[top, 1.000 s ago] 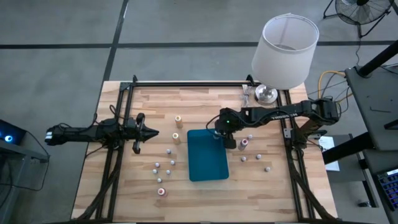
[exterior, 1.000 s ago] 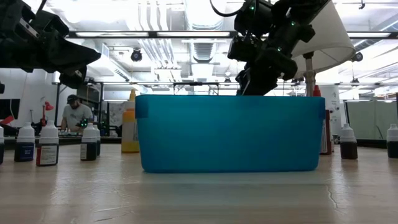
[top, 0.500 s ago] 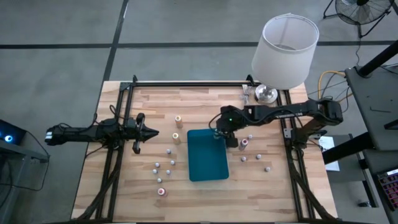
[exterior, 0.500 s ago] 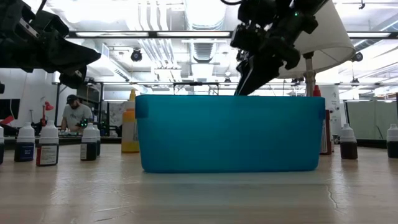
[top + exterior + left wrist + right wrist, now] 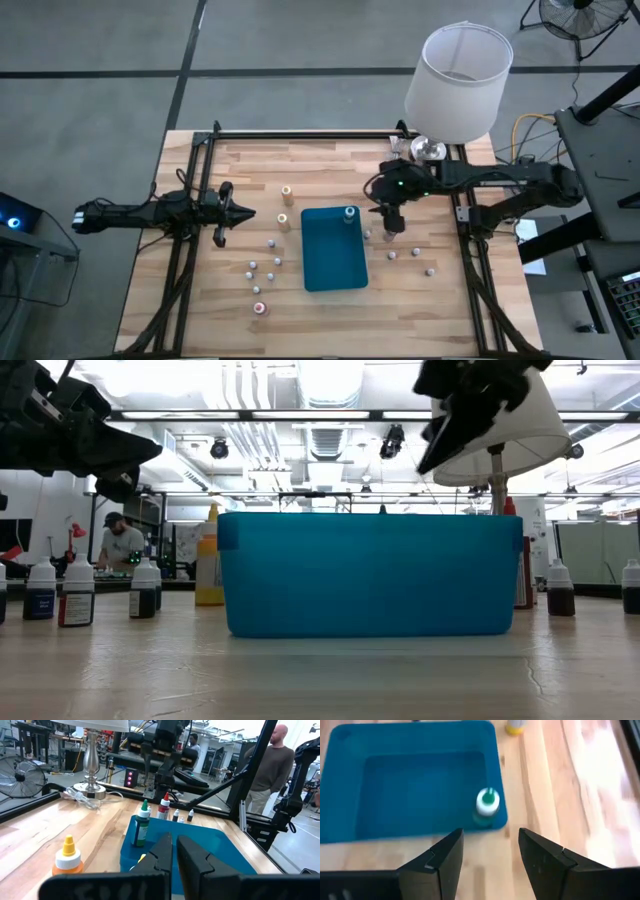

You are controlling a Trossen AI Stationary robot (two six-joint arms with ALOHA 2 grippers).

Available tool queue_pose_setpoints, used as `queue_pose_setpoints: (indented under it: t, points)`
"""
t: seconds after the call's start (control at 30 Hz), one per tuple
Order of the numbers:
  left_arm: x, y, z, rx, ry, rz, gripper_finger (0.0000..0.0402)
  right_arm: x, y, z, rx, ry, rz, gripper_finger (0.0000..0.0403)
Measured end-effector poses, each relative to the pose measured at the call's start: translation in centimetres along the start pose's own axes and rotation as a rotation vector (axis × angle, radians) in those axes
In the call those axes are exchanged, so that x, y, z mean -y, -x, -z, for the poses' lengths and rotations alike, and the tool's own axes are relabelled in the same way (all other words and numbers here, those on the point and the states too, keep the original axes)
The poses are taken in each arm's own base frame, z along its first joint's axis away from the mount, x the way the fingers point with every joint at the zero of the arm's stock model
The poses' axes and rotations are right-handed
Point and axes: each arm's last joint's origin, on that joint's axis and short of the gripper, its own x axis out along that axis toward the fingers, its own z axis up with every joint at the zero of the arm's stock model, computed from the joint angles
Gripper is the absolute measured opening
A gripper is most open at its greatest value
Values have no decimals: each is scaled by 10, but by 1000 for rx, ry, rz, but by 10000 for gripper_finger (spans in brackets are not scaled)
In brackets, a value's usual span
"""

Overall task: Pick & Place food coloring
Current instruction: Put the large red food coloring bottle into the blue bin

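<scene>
- The right tool (image 5: 390, 222) is hovering over the bench (image 5: 320, 300) just past the teal tray's (image 5: 330, 262) 3 o'clock edge, with its two fingers (image 5: 445, 860) spread apart and gripping nothing.
- A green-topped bottle (image 5: 349, 213) of food coloring is standing upright inside the tray, tucked into the corner at about 1 o'clock — the right wrist view is showing it against the tray wall (image 5: 487, 804).
- Seen from the left wrist, that green bottle (image 5: 142, 824) is sitting in the tray with a red-topped bottle (image 5: 163, 807) just behind it on the bench.
- Two orange-topped bottles (image 5: 286, 194) are standing on the bench at about 10 o'clock from the tray.
- A cluster of small whitish bottles (image 5: 265, 262) is resting at the tray's 9 o'clock side, with one red-topped bottle (image 5: 260, 308) nearer 7 o'clock.
- A few more small bottles (image 5: 417, 255) are sitting at about 3 o'clock, between the tray and the bench's side rail.
- The left tool (image 5: 243, 213) is waiting well apart at 9 o'clock, its fingers (image 5: 162, 855) pressed together — nothing is between them.
- A white lamp (image 5: 458, 85) is standing at the bench's 1 o'clock corner.
- In the low view the tray (image 5: 370, 575) is filling the middle, with dark-bodied bottles (image 5: 77, 592) lined up beside it.
</scene>
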Motion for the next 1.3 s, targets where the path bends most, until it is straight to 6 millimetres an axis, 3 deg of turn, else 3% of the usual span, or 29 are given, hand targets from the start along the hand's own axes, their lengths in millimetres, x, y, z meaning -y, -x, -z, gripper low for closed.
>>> queue_pose_setpoints:
  t: [0.13, 0.37, 0.87, 1.3]
  points:
    - [0, 0, 0, 0, 0, 0, 0, -5, 14, 9, -46, -69, -49, 183]
    - [0, 0, 0, 0, 0, 0, 0, -14, 21, 14, -87, -116, -153, 204]
    - [0, 0, 0, -1, 0, -1, 0, -24, 11, 21, -148, -30, -180, 262]
    - [0, 0, 0, -1, 0, -1, 0, -23, -5, 45, -242, 45, -161, 267]
